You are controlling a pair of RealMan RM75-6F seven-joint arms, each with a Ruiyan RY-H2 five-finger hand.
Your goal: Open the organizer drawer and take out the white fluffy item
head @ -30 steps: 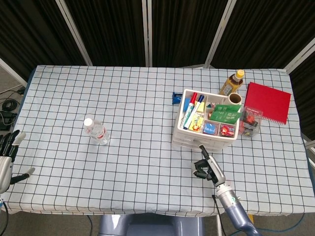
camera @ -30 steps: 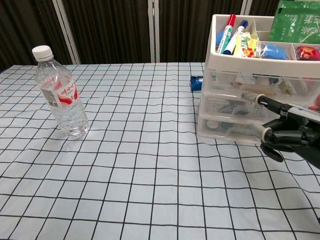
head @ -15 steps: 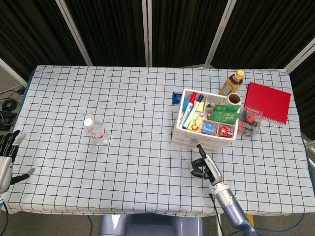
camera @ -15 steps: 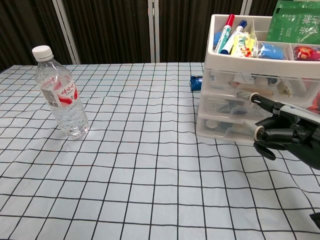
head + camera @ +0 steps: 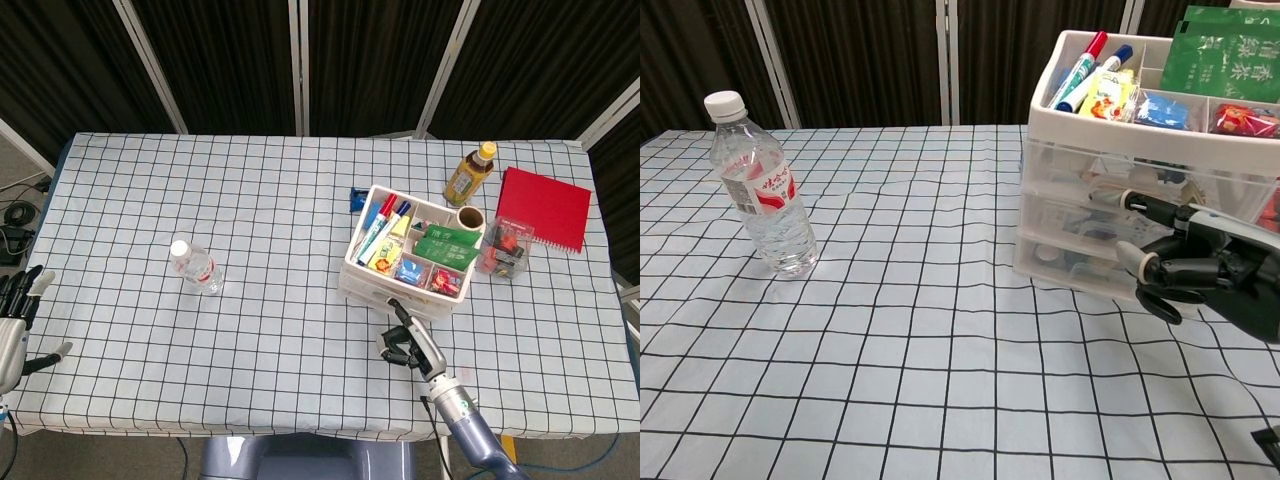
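The organizer (image 5: 402,262) now sits closer to the table's near edge and further left than a second ago, turned slightly, so the bottle (image 5: 468,172) behind it stands clear. The right hand (image 5: 404,340) has drawn back and left with it, one finger still reaching a drawer front.

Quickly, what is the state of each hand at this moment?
Left hand: open, fingers spread, holding nothing, at the table's left edge.
Right hand: fingers at the front of the white plastic drawer organizer; whether it grips cannot be told.
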